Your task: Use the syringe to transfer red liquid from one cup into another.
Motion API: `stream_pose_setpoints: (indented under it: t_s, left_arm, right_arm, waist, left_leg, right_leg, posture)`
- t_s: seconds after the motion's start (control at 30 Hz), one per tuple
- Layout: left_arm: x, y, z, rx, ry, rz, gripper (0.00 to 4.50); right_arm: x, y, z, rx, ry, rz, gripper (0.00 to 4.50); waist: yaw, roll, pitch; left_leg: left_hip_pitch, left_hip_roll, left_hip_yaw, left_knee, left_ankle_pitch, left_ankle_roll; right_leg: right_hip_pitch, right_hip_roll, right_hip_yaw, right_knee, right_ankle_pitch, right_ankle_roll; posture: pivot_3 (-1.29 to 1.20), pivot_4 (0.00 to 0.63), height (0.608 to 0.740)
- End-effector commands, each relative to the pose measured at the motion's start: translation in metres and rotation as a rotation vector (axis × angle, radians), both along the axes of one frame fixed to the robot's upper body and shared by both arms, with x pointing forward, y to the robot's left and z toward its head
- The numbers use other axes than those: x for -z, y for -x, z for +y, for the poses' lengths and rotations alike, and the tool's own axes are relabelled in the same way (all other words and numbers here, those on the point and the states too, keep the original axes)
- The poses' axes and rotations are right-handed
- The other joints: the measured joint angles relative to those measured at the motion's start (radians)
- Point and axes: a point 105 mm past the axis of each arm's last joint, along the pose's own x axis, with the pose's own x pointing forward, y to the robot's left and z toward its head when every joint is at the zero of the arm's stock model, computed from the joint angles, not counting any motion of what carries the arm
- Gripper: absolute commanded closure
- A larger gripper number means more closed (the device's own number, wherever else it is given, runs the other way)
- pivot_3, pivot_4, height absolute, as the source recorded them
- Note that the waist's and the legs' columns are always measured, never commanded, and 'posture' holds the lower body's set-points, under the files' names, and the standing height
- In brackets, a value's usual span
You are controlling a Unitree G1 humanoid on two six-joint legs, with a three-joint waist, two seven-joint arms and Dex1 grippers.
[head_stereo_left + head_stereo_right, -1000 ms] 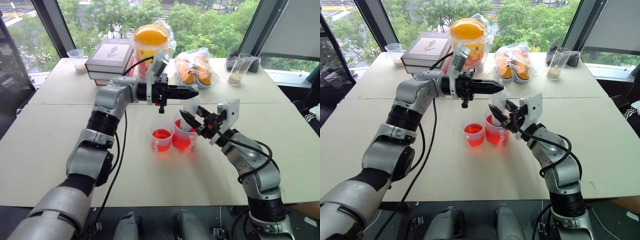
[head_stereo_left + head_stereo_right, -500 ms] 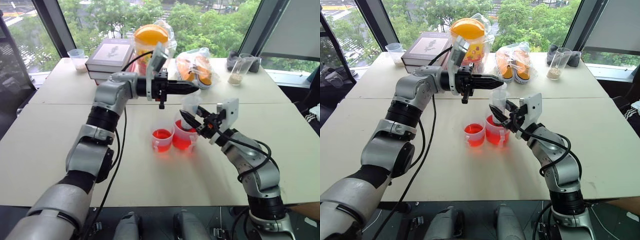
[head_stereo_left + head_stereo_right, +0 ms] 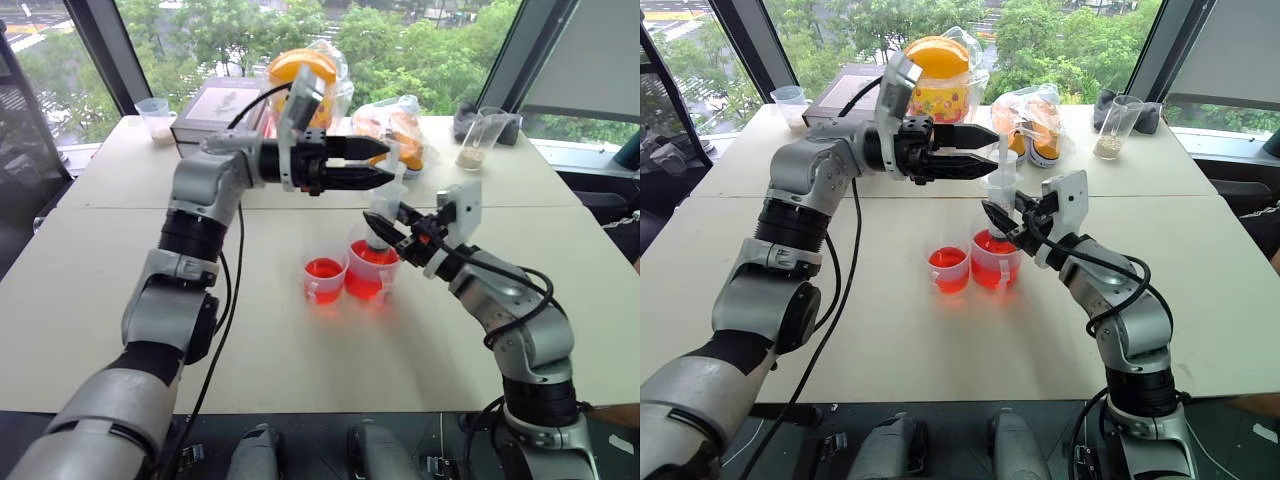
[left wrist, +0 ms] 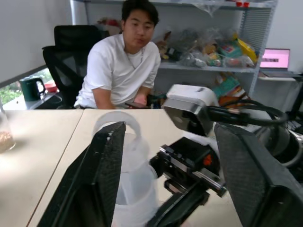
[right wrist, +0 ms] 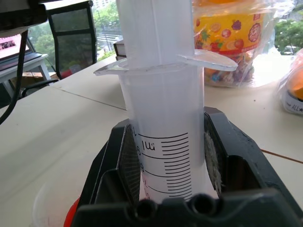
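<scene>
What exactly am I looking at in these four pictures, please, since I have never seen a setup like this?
A humanoid robot with two arms stands at a pale table. Two pictures come from cameras in its head, looking down over the arms; the other two come from a camera on each wrist. The right gripper is shut on the barrel of a clear syringe, held upright over one of two cups of red liquid. The left gripper is open, its fingers on either side of the syringe's plunger top. Farther back lie books, bagged snacks and cups. The left wrist view also shows a seated person.
</scene>
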Motion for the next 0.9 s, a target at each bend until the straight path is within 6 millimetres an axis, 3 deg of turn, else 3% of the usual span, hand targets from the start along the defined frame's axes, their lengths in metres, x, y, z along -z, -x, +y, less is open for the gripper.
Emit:
stream_pose_setpoints:
  t_s: [0.03,0.23,0.4,0.57,0.67,0.8,0.9]
  left_arm:
    - [-0.003,0.003,0.014,-0.019,0.008,-0.028,1.77]
    - [0.005,-0.005,0.054,-0.152,-0.032,-0.005,1.77]
    - [0.006,-0.013,0.090,-0.291,-0.049,0.001,1.77]
    - [0.011,-0.012,0.109,-0.363,-0.065,0.002,1.77]
    - [0.011,-0.007,0.114,-0.383,-0.061,0.006,1.77]
    - [0.009,0.000,0.115,-0.389,-0.050,0.014,1.77]
    - [0.009,0.006,0.112,-0.371,-0.049,0.023,1.77]
  right_arm:
    - [-0.030,0.006,-0.004,0.001,-0.018,-0.089,3.03]
    - [-0.059,0.010,-0.001,-0.039,-0.038,-0.136,3.03]
    - [-0.100,0.021,0.016,-0.164,-0.083,-0.190,3.03]
    - [-0.118,0.031,0.034,-0.336,-0.167,-0.150,3.03]
    - [-0.105,0.030,0.046,-0.373,-0.143,-0.113,3.03]
    - [-0.060,0.026,0.058,-0.384,-0.085,-0.077,3.03]
    - [-0.039,0.026,0.062,-0.387,-0.080,-0.070,3.03]
  waist:
    - [-0.002,0.000,0.000]
    - [-0.006,0.000,0.000]
    - [-0.003,0.000,0.000]
    - [0.001,0.000,0.000]
    - [0.003,0.000,0.000]
    - [0.001,-0.001,0.000]
    - [-0.001,-0.001,0.000]
  left_leg:
    - [0.000,0.000,0.000,0.000,0.000,0.000]
    - [0.000,0.001,0.000,0.000,0.000,0.000]
    - [0.000,0.001,0.001,0.000,0.000,0.000]
    - [0.000,0.001,0.001,0.000,0.000,0.000]
    - [-0.001,0.001,0.001,0.000,0.000,0.000]
    - [-0.001,0.001,0.001,0.000,0.000,0.000]
    - [-0.001,0.001,0.001,0.000,0.000,0.000]
  right_leg:
    - [0.000,0.000,0.000,0.000,0.000,0.000]
    - [0.000,0.000,0.000,0.001,0.000,0.000]
    - [-0.001,0.000,0.000,0.001,0.000,0.000]
    - [-0.001,0.000,-0.001,0.001,0.000,0.000]
    - [-0.001,-0.001,-0.001,0.001,0.000,0.000]
    - [0.000,-0.001,-0.001,0.000,0.000,0.000]
    - [0.000,-0.001,0.000,0.000,0.000,0.000]
  posture:
    - [0.00,0.150,0.740]
    - [0.00,0.150,0.740]
    - [0.00,0.150,0.740]
    - [0.00,0.150,0.740]
    - [0.00,0.150,0.740]
    - [0.00,0.150,0.740]
    - [0.00,0.150,0.740]
